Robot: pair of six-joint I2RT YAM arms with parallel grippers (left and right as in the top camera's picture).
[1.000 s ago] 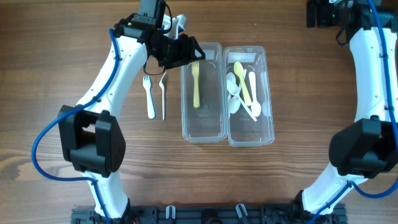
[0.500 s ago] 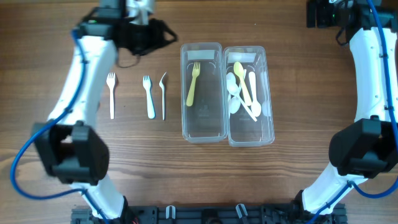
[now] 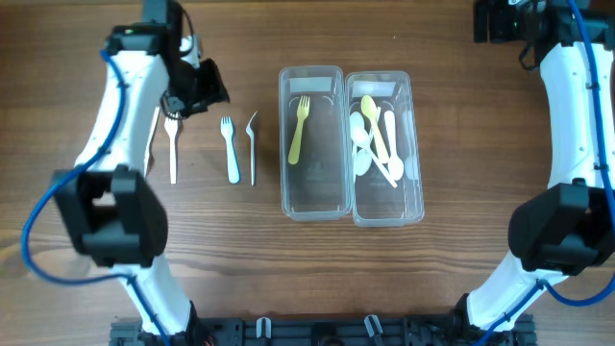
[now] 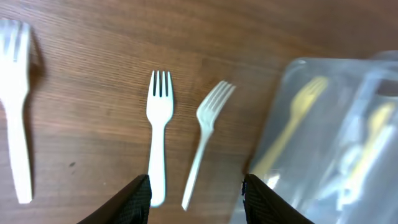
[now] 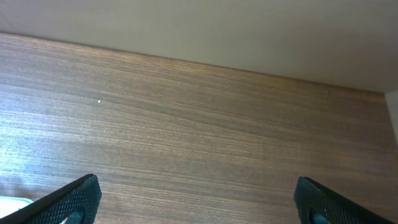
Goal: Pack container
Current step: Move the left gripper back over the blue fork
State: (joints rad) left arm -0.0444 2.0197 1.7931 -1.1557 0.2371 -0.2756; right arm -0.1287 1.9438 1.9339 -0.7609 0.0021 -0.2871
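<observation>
Two clear containers stand side by side. The left container (image 3: 312, 197) (image 4: 348, 93) holds one yellow fork (image 3: 298, 131) (image 4: 291, 127). The right container (image 3: 387, 207) holds several white spoons (image 3: 362, 144) and a yellow spoon (image 3: 375, 125). On the table to the left lie three white forks (image 3: 173, 149) (image 3: 230, 151) and another white utensil (image 3: 252, 146). My left gripper (image 3: 200, 91) (image 4: 196, 200) hovers open and empty above the middle white fork (image 4: 158, 130) and the rightmost one (image 4: 207, 134). The leftmost white fork (image 4: 17, 143) lies off to its side. My right gripper (image 3: 500, 21) (image 5: 199, 202) is open over bare wood at the back right.
The arms' base rail (image 3: 307, 332) runs along the front edge. A pale wall (image 5: 199, 25) borders the table behind the right gripper. The right arm (image 3: 581, 115) stretches down the right side.
The left arm has swung left from over the left container, where the yellow fork stays, to above the white forks. Its jaws have narrowed somewhat. The right arm is still.
</observation>
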